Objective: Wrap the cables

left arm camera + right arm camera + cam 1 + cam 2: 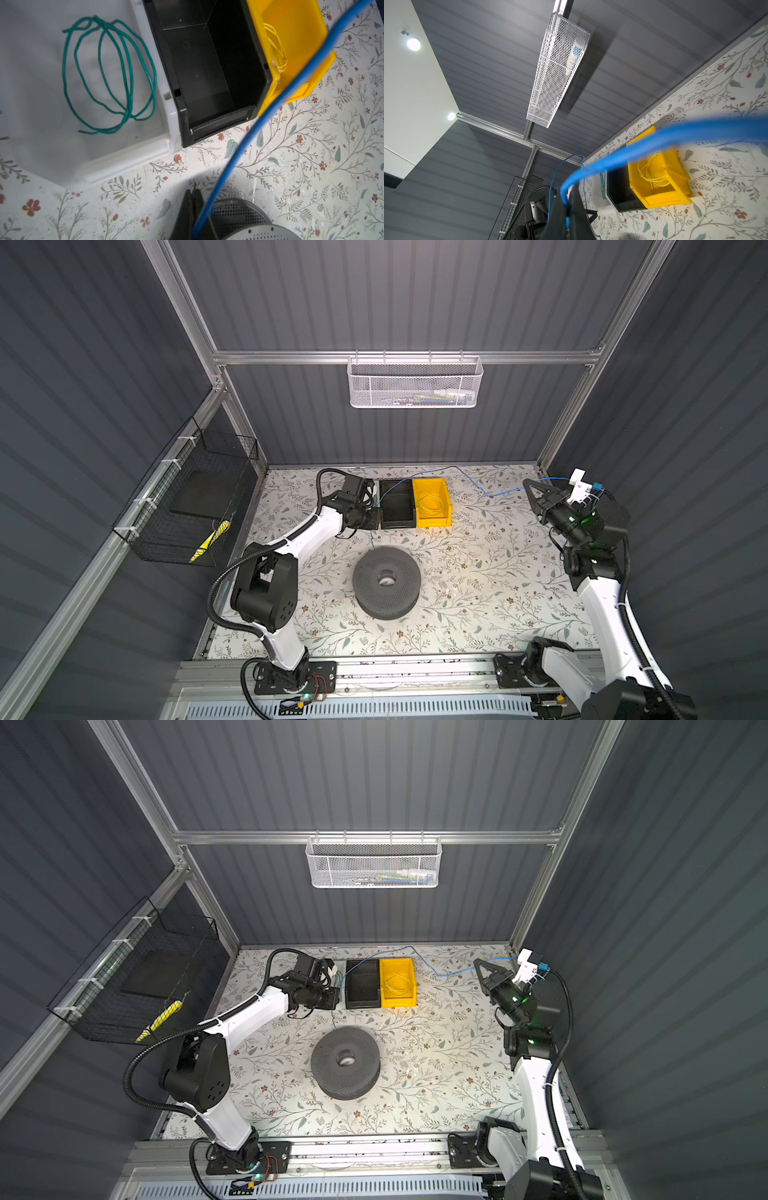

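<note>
A thin bright-blue cable (473, 483) (453, 972) runs from the bins along the back of the table to the far right. My left gripper (371, 526) (194, 192) hangs beside the black bin, fingers closed on the cable. The cable (270, 108) slants down along them to their base, and a short length trails toward the grey perforated spool (386, 581) (345, 1063). At the right, my raised right gripper (528, 483) (566, 195) is shut on the cable (643, 145), which loops out from between its fingers.
Three bins stand in a row at the back: a white bin (164, 133) with a green wire coil (108, 79), an empty black bin (397, 499) and a yellow bin (432, 502) with a yellow wire. A black wire basket (195, 497) hangs on the left wall and a white mesh basket (415, 383) on the back rail.
</note>
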Robot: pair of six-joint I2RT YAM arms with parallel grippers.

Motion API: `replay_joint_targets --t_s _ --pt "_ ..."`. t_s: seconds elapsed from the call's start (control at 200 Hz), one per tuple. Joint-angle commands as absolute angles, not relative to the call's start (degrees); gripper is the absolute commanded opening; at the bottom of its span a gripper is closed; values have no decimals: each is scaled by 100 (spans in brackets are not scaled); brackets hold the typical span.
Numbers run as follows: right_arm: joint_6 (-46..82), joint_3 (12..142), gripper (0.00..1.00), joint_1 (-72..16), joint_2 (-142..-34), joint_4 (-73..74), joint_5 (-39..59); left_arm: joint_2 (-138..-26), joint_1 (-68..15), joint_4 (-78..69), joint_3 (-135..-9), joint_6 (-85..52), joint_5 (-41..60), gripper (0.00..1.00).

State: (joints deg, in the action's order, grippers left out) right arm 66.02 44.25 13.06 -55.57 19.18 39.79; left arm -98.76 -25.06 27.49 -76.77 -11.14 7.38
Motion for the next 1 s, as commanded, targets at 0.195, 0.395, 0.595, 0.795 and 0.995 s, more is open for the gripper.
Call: replay_joint_targets --t_s 0.195,0.395,0.595,0.795,0.995 --pt "6584 3959 0 1376 -6018 2869 4031 -9538 -2505 3455 -8566 -821 529 0" --pt "6484 3632 7 1378 -6254 2938 4214 -9731 -2505 3841 -8967 -868 839 0" --pt "5593 3552 28 1374 -6380 1873 4322 -10054 -2512 5285 -9860 -923 1766 0" --pt "4913 3542 51 1232 -6744 1144 4363 -9761 -2522 5966 -9681 -1034 1454 0" --pt "4285 3972 71 1014 -6653 201 4506 -9398 -2605 5241 -8768 -1885 1351 0"
